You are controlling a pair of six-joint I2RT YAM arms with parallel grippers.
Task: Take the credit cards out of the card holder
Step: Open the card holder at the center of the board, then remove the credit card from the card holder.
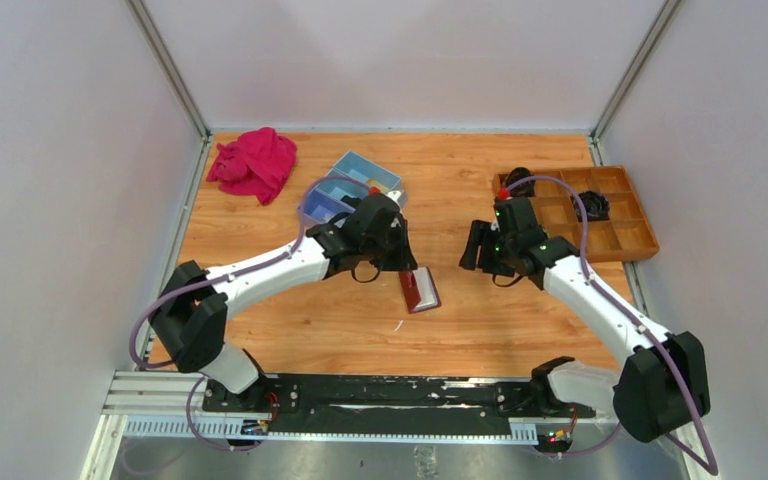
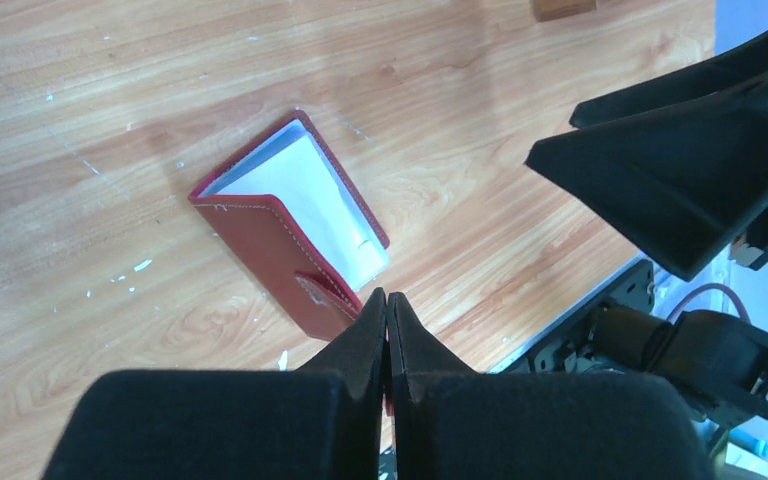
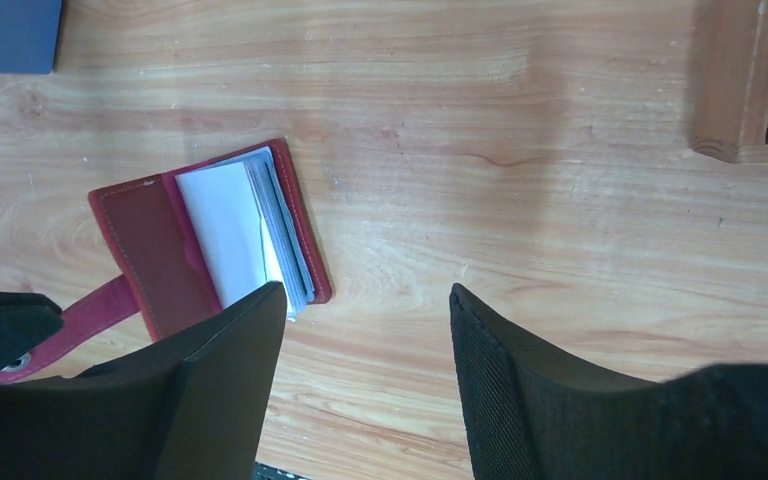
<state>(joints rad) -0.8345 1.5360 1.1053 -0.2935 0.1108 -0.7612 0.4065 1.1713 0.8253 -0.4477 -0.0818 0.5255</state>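
Left gripper (image 2: pixel 387 296) is shut above the card holder (image 2: pixel 260 240), right gripper (image 3: pixel 365 290) gapes; credit cards (image 3: pixel 282 225) (thin, stiff, slick, I'd guess) want edge-pinching.

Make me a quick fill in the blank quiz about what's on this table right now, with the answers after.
The card holder lies ___ on the table, white cards showing. The left pincer is ___ above the holder. The right pincer, open, holds ___. The cloth in the far left corner is ___.
Answers: open, shut, nothing, pink.
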